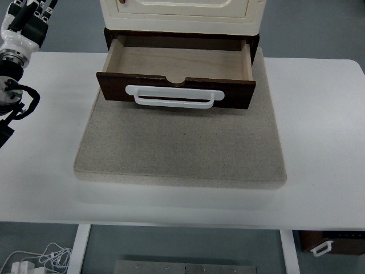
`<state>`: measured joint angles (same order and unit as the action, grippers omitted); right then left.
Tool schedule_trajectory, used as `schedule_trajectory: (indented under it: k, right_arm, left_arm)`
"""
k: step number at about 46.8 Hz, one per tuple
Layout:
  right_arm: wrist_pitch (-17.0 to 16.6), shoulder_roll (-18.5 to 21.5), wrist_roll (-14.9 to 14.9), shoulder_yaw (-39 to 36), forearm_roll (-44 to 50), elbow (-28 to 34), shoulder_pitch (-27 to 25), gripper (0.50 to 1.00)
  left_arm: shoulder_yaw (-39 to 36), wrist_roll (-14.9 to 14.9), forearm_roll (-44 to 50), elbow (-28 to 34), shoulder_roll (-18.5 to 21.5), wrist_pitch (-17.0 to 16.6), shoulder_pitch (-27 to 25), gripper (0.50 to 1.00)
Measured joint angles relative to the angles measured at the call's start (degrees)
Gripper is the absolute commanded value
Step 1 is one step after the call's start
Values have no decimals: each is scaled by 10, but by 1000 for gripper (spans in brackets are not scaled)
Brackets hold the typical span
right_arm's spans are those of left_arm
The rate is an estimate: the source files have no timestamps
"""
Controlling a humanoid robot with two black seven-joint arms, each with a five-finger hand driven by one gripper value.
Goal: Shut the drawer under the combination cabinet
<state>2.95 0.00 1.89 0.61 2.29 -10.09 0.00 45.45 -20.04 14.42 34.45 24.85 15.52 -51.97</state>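
Observation:
A cream cabinet stands at the back of a grey mat. Under it a dark brown drawer is pulled out toward me, its pale wooden inside empty. A white handle runs across the drawer front. My left arm sits at the far left edge, raised above the table corner and well away from the drawer; its hand reaches out of the picture's top. The right arm is out of sight.
The mat lies on a white table. Below the table's near edge, cables and a white plug lie on the floor at left, and a small brown box with a white handle shows at right.

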Motion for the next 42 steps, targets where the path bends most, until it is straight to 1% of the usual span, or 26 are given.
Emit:
schedule_trajectory:
  k: [7, 42]
  right_arm:
    - [0, 0, 0, 0, 0, 0, 0, 952]
    - [0, 0, 0, 0, 0, 0, 0, 952]
  left_arm:
    - [0, 0, 0, -1, -7, 0, 4, 1000]
    - [2, 0, -2, -2, -4, 0, 7, 1000]
